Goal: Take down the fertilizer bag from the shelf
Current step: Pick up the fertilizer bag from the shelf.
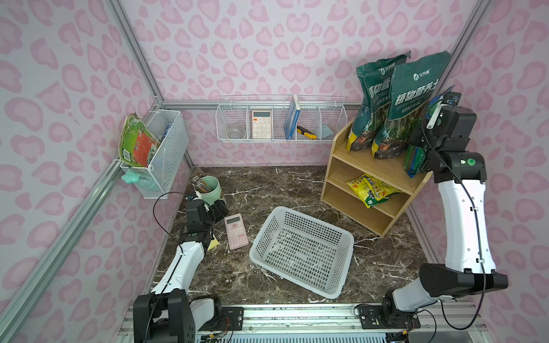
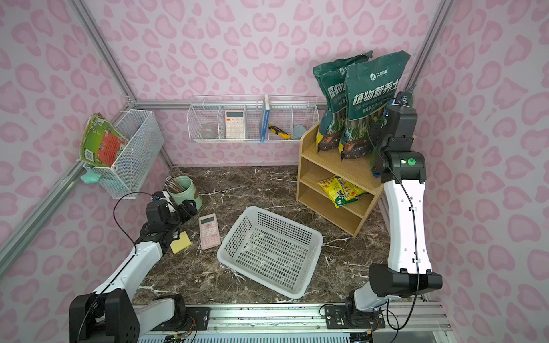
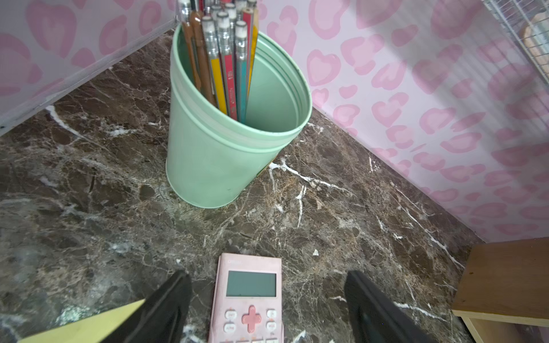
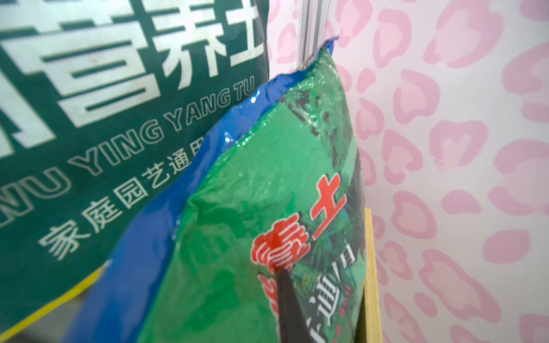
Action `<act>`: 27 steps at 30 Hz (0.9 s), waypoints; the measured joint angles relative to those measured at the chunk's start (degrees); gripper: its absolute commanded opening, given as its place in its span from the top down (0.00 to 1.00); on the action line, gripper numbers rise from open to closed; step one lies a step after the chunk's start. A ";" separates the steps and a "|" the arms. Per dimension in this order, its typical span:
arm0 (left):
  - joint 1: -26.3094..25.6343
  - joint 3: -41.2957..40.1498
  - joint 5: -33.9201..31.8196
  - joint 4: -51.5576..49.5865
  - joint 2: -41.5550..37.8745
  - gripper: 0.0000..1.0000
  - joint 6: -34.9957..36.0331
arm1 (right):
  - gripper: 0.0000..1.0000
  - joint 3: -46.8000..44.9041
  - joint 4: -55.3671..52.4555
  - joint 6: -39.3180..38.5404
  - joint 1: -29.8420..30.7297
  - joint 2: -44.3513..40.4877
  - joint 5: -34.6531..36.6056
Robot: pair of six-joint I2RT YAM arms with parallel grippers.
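While the right end effector (image 4: 283, 286) is pinching the glossy green fertilizer bag (image 4: 252, 193) with its jaws closed down, one black finger pressing on the printed face and the other hiding behind the film, the bag is standing at the wall end of the shelf's (image 1: 338, 148) top tier, close against the front dark green soil bag (image 1: 416, 89). Doing this step well is probably meaning lifting first, so the bag's bottom is clearing the tier, then drawing it forward and away from that tall neighbour, which is standing upright and could topple if dragged. Room is running tight on the outer side, where the pink patterned wall (image 4: 460, 148) is sitting just beside the bag. The open way is leading forward and down toward the table (image 1: 297, 184) and the white basket (image 1: 315, 221). The left end effector (image 3: 267, 279) is hovering wide open, holding nothing, above the pink calculator (image 3: 251, 285), well apart from the shelf.
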 measured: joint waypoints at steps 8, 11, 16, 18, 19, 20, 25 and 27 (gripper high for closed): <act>-1.46 10.71 6.73 -11.28 -10.99 0.01 -8.44 | 1.00 -5.40 -1.88 0.28 4.57 -10.21 -0.81; -1.77 16.44 8.83 -18.56 -14.53 0.01 -13.05 | 1.00 -7.67 -2.36 0.04 9.81 -14.32 1.88; -1.73 27.45 7.65 -29.77 -14.97 0.01 -14.67 | 1.00 -13.60 -1.66 0.13 20.55 -22.45 6.49; -1.75 31.30 5.53 -33.77 -13.77 0.01 -12.94 | 1.00 -15.82 -1.62 0.31 25.00 -24.85 7.89; -1.66 32.59 4.17 -35.54 -13.20 0.01 -11.89 | 1.00 -16.87 -1.62 0.50 26.99 -25.77 8.55; -1.46 33.18 3.28 -36.76 -12.81 0.01 -11.41 | 1.00 -17.70 -1.62 0.94 28.74 -26.40 9.20; 0.09 34.67 4.28 -41.46 -9.14 0.01 -6.71 | 1.00 -22.49 -1.51 2.69 40.61 -27.89 13.62; 0.48 35.19 4.92 -42.32 -8.85 0.01 -4.66 | 1.00 -25.27 -1.16 2.73 45.57 -28.70 15.91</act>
